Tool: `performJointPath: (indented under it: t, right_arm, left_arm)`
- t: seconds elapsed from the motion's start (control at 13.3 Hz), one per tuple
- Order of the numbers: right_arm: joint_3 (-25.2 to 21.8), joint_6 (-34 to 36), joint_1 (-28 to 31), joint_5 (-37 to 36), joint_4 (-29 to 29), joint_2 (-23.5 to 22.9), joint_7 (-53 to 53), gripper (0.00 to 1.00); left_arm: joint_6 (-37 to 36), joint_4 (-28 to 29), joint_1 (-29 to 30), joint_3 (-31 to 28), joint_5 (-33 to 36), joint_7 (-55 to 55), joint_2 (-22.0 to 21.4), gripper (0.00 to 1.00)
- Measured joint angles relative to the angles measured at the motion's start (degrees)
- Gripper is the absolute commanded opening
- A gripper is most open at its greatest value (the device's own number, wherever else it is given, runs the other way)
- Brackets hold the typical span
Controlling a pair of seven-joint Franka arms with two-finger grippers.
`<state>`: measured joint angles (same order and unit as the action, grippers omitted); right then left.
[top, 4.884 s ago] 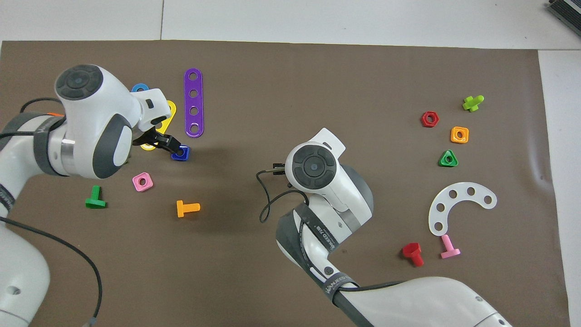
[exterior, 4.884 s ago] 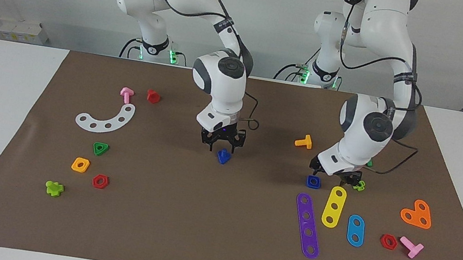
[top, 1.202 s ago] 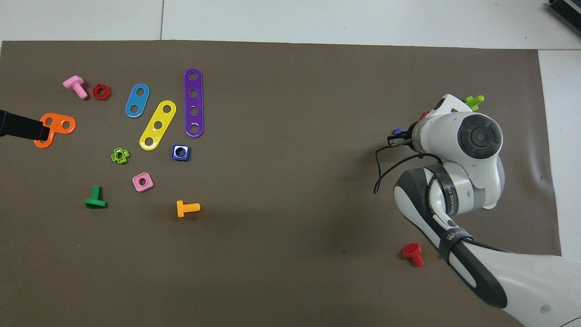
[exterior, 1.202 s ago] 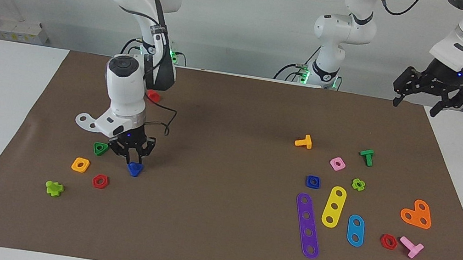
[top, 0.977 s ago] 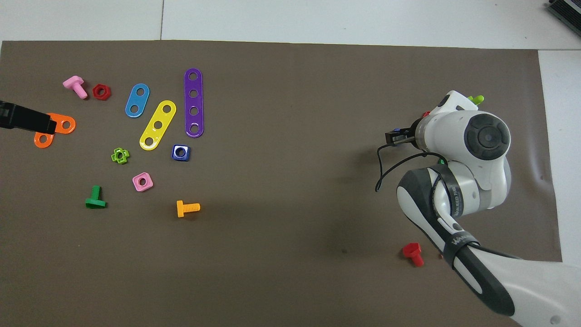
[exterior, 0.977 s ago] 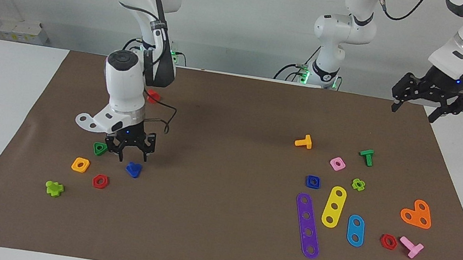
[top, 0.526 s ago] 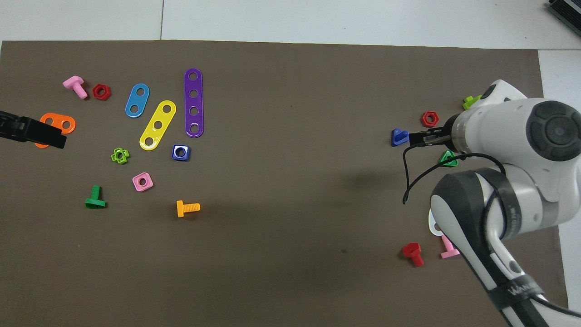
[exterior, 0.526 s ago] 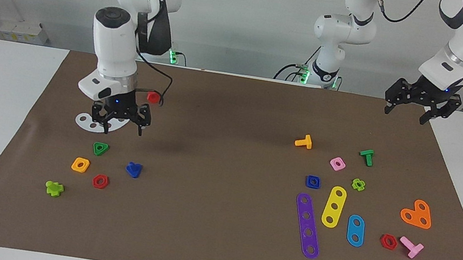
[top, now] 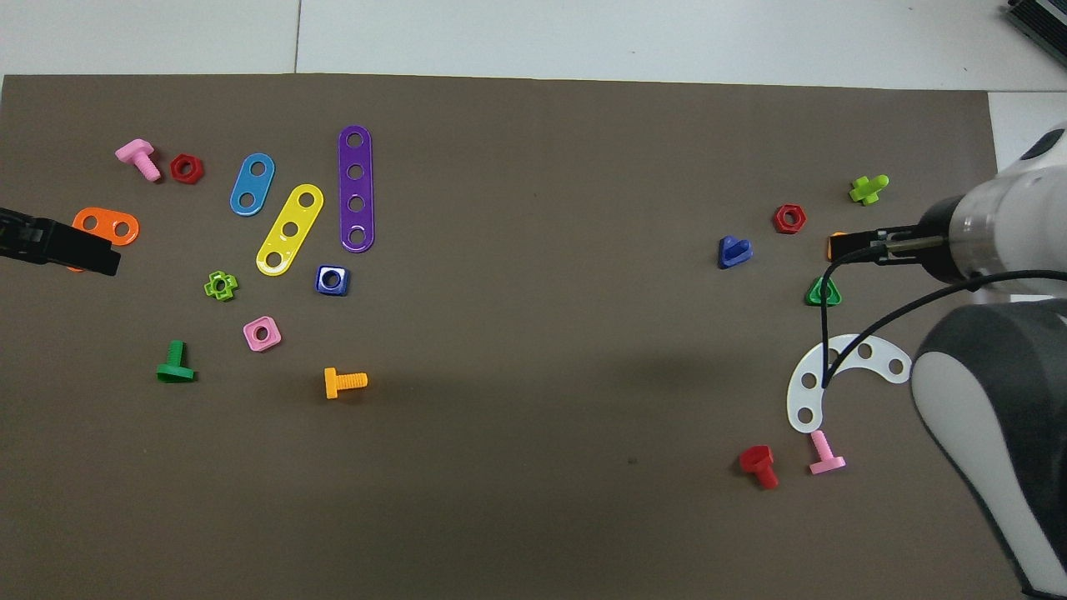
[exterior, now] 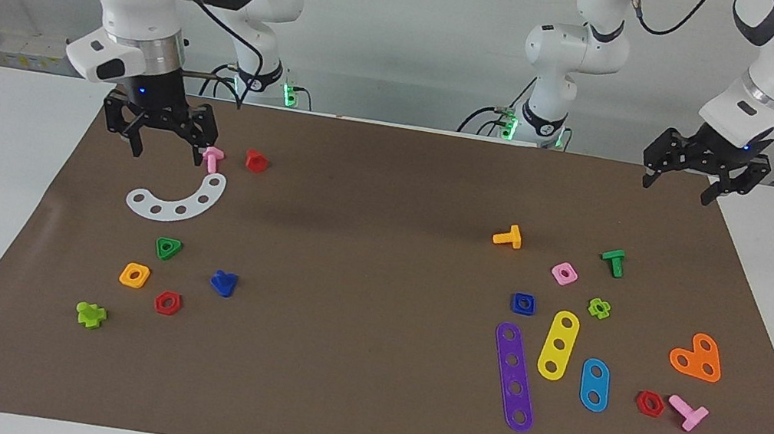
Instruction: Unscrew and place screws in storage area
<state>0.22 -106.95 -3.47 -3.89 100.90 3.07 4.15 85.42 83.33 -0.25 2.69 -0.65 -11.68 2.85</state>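
The dark-blue triangular-headed bolt (exterior: 223, 283) lies free on the brown paper mat (exterior: 376, 285) toward the right arm's end, beside a red hex nut (exterior: 167, 303). It also shows in the overhead view (top: 734, 251) on the mat (top: 542, 292). My right gripper (exterior: 167, 153) is open and empty, raised over the mat near the orange square nut. My left gripper (exterior: 679, 187) is open and empty, raised over the mat's corner at the left arm's end, and waits.
Near the blue bolt lie a green triangular nut (exterior: 168, 248), an orange square nut (exterior: 134, 275), a white curved strip (exterior: 176, 198) and a red bolt (exterior: 255, 160). At the left arm's end lie a blue square nut (exterior: 523, 303), coloured strips (exterior: 514, 377) and several bolts and nuts.
My right gripper let go of the blue bolt on the mat, rose and drew back toward its base. The bolt stays where it was set. My left gripper rose and moved out toward the mat's left edge.
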Motion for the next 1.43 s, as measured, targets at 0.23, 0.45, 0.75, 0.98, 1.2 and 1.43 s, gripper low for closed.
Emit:
performJointPath:
  t: [0.23, 0.45, 0.75, 0.98, 1.2, 1.43]
  right_arm:
    - [-0.03, 6.13, 0.75, 0.23, -5.36, -0.40, 1.38, 1.00]
    - [0.00, 11.03, 0.82, 2.67, -9.05, -0.67, 7.69, 1.00]
    - [0.14, 14.52, 0.80, 3.44, -10.41, -0.82, 9.89, 1.00]
    - [0.13, 14.55, 0.81, 3.44, -10.42, -1.13, 9.89, 1.00]
    - [0.12, 15.11, 0.81, 3.44, -10.44, -1.25, 9.87, 1.00]
    - [0.13, 15.15, 0.82, 2.69, -10.93, -1.72, 8.65, 1.00]
  left_arm:
    - [0.84, 0.23, 0.01, -0.06, 0.00, 0.01, -0.05, 1.00]
    - [6.86, 0.41, 0.02, -0.13, 0.00, 0.01, -0.04, 1.00]
    - [7.60, 0.84, 0.02, -0.13, 0.00, 0.00, -0.07, 1.00]
    - [7.59, 2.02, 0.02, -0.13, 0.00, 0.00, -0.27, 1.00]
    - [7.59, 2.52, 0.02, -0.14, 0.00, 0.01, -0.75, 1.00]
    - [7.59, 2.54, 0.02, -0.15, 0.00, 0.00, -0.81, 1.00]
